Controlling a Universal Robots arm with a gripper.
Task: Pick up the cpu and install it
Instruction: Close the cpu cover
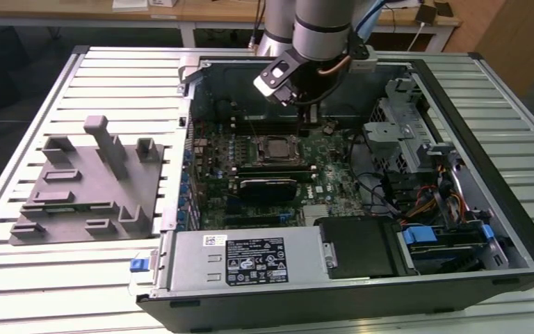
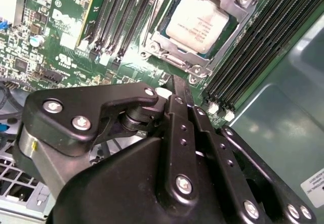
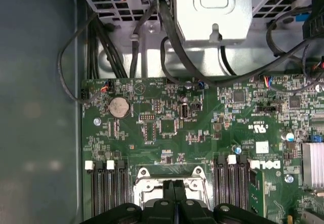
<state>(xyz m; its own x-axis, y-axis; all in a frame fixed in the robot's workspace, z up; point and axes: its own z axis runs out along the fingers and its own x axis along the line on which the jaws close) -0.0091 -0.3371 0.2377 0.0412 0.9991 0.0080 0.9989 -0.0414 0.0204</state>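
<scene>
1. The room: a wooden bench (image 1: 202,10) stands behind the rig in the exterior view.
2. The slatted metal table (image 1: 109,83) carries everything. A grey tray (image 1: 81,188) lies toward the exterior view's left.
3. The open computer case (image 1: 341,296) lies on its side beside the tray, with the green motherboard (image 3: 167,128) flat inside it.
4. The gripper (image 2: 174,85) hangs over the board with its fingers pressed together, holding nothing.
5. The socket frame (image 2: 152,47) sits on the board just past the fingertips.
6. The cpu (image 2: 197,21) lies flat within that frame, metal top up. It is near the gripper, below and just ahead of it, and apart from it. It is about square, so no long axis matters.
</scene>
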